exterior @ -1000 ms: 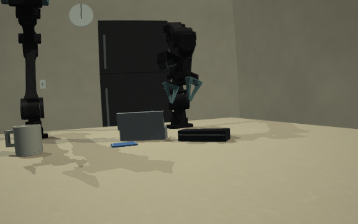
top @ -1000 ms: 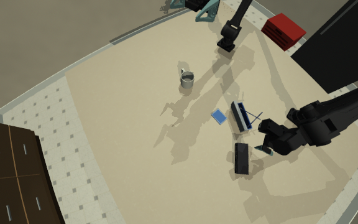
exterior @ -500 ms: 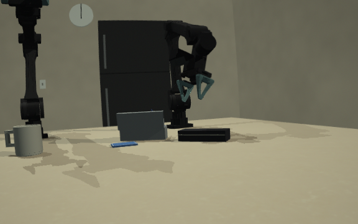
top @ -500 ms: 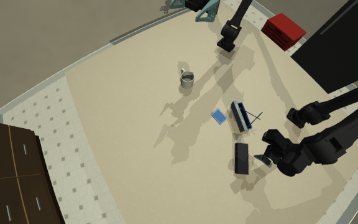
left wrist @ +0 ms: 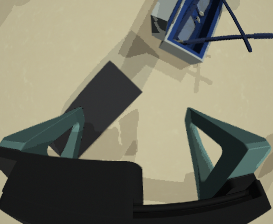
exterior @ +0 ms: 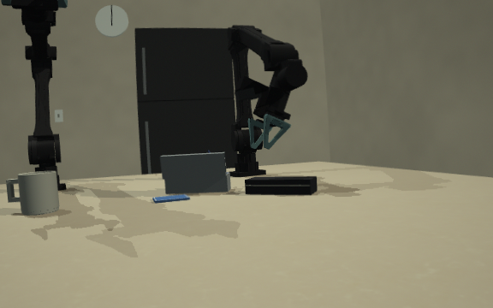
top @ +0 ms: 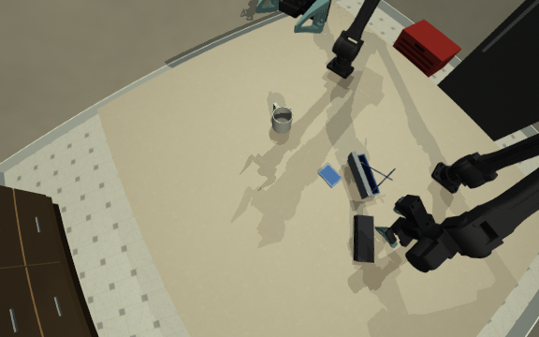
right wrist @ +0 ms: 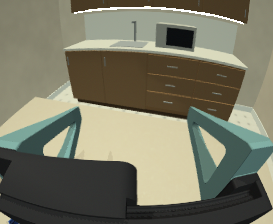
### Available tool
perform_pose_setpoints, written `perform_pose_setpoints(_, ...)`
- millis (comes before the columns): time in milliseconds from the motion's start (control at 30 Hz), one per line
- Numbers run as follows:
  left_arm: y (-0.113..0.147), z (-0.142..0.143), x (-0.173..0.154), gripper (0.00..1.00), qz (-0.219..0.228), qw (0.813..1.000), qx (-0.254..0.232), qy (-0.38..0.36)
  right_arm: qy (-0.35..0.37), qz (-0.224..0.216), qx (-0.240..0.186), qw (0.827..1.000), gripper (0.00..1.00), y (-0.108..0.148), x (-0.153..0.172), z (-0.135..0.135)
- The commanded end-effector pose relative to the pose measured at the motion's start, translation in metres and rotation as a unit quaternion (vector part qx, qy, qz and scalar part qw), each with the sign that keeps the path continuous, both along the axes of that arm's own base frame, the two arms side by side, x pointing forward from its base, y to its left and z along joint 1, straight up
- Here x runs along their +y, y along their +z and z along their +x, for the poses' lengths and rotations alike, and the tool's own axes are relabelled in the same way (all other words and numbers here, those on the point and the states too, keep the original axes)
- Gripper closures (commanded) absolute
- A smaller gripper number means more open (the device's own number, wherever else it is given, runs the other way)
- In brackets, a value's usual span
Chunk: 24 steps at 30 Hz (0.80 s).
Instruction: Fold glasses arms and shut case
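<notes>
The open glasses case (top: 362, 182) (exterior: 194, 174) (left wrist: 179, 44), grey outside and blue inside, lies near the table's middle right. The blue glasses (top: 384, 175) (left wrist: 235, 36) sit in it with both arms unfolded, crossed and sticking out over the rim. My left gripper (top: 390, 232) (exterior: 267, 133) (left wrist: 134, 113) is open and empty. It hovers above the table beside a black box (top: 363, 238) (exterior: 281, 185) (left wrist: 104, 102). My right gripper (top: 298, 11) (right wrist: 134, 112) is open and empty, held high at the far table edge, facing kitchen cabinets.
A blue card (top: 329, 175) (exterior: 170, 198) lies flat just left of the case. A grey mug (top: 282, 120) (exterior: 37, 192) stands further off. A red toolbox (top: 426, 46) sits by the table edge and a black fridge (exterior: 184, 94) stands behind.
</notes>
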<state>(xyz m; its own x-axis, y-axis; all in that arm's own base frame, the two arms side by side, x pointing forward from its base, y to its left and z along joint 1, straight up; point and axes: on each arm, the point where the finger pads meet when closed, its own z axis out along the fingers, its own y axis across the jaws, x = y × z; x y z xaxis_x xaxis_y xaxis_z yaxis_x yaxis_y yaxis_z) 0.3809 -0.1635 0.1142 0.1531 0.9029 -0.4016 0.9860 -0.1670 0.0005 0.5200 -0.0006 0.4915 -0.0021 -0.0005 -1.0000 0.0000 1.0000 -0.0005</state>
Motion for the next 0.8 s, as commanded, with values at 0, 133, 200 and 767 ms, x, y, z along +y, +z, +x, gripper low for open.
perform_pose_setpoints(0, -0.008, -0.007, -0.008, 0.04, -0.010, 0.997, 0.002, -0.071, 0.003, 0.004, -0.013, 1.000, 0.00, 0.013, 0.005, -0.003)
perform_pose_setpoints(133, -0.007, -0.004, -0.009, 0.04, -0.022, 0.996, 0.000, -0.088, 0.003, 0.004, -0.013, 1.000, 0.00, 0.013, 0.005, -0.003)
perform_pose_setpoints(200, -0.021, -0.022, -0.012, 0.04, -0.031, 0.993, 0.019, -0.110, 0.003, 0.004, -0.013, 1.000, 0.00, 0.013, 0.005, -0.003)
perform_pose_setpoints(767, -0.028, -0.031, -0.034, 0.04, -0.131, 0.963, 0.017, -0.233, 0.003, 0.004, -0.013, 1.000, 0.00, 0.013, 0.005, -0.003)
